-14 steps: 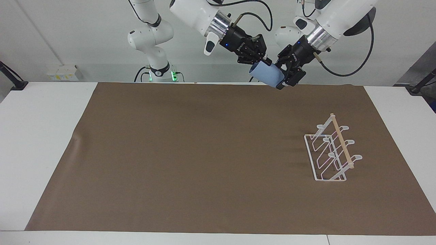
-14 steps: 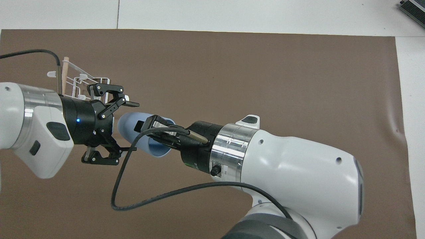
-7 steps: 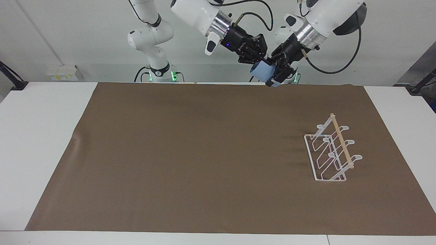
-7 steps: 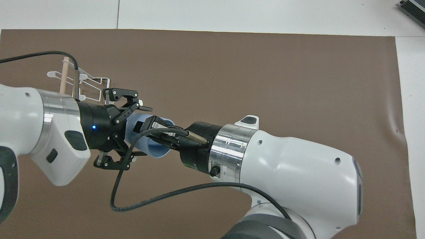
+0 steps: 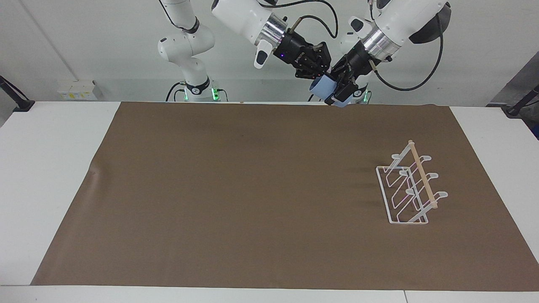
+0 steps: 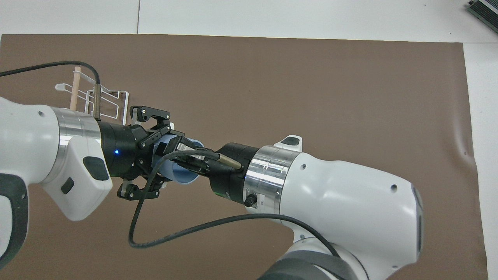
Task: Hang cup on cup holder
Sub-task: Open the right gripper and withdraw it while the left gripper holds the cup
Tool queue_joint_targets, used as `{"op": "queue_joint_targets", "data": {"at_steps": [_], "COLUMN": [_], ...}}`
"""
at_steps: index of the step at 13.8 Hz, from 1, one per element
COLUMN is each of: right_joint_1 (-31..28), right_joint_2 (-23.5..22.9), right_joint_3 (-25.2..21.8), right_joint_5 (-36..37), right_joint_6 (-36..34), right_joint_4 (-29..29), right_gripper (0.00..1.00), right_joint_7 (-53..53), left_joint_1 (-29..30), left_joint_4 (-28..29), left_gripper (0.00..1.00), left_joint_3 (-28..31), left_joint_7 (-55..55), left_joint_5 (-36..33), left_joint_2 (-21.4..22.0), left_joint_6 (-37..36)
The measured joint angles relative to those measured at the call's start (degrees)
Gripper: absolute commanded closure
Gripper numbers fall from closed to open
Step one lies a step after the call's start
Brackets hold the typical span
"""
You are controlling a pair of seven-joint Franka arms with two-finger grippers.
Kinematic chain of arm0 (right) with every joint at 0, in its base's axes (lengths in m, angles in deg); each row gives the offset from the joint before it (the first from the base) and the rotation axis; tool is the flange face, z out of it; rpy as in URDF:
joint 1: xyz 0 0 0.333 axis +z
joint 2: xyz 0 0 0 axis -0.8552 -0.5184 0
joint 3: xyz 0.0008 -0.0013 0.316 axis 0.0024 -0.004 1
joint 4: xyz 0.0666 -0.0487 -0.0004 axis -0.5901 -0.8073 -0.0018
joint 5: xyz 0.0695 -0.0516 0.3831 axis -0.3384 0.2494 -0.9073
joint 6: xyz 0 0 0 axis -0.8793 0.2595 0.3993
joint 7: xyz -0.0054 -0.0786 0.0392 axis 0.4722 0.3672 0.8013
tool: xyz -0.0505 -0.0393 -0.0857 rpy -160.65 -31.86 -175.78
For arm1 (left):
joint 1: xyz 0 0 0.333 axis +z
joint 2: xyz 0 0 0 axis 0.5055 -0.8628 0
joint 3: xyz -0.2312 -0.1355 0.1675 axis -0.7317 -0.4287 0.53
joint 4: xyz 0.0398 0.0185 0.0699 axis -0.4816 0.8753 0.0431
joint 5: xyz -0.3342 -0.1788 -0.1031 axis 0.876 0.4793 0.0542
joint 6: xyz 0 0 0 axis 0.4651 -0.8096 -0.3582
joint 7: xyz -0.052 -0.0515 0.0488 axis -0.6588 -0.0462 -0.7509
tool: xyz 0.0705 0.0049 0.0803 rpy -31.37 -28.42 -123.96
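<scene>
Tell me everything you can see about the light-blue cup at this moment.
The cup is a small light-blue tumbler without a handle, matte and plastic-looking. It is up in the air, lying tilted on its side, over the brown mat's edge nearest the robots. Its open mouth faces the right end effector, which grips the rim with one finger inside. The left end effector is closed around its base end. It does not touch the cup holder.

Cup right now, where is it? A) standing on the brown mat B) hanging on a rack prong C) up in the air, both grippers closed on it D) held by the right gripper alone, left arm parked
C: the cup is up in the air near the robots' edge of the mat, with the right gripper on its rim and the left gripper closed around its base; the cup holder has nothing on it.
</scene>
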Motion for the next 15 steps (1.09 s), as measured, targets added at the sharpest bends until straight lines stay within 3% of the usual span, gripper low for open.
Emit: {"op": "queue_joint_targets", "data": {"at_steps": [1, 6, 11, 15], "right_joint_1": [0.0, 0.0, 0.0, 0.0], "right_joint_2": [0.0, 0.0, 0.0, 0.0], "right_joint_3": [0.0, -0.1, -0.1, -0.2], "right_joint_5": [0.0, 0.0, 0.0, 6.9], "right_joint_6": [0.0, 0.0, 0.0, 0.0], "right_joint_4": [0.0, 0.0, 0.0, 0.0], "right_gripper": [0.43, 0.02, 0.00, 0.00], "right_joint_7": [0.0, 0.0, 0.1, 5.4], "left_joint_1": [0.2, 2.2, 2.6, 3.8], "left_joint_4": [0.0, 0.0, 0.1, 0.8], "left_gripper": [1.00, 1.00, 1.00, 1.00], "left_joint_3": [0.2, 1.1, 1.3, 1.4], "left_joint_7": [0.1, 0.1, 0.2, 1.6], "left_joint_5": [0.0, 0.0, -2.3, -14.2], "left_joint_2": [0.0, -0.1, -0.2, -0.3], "left_joint_6": [-0.1, -1.0, -0.9, -0.7]}}
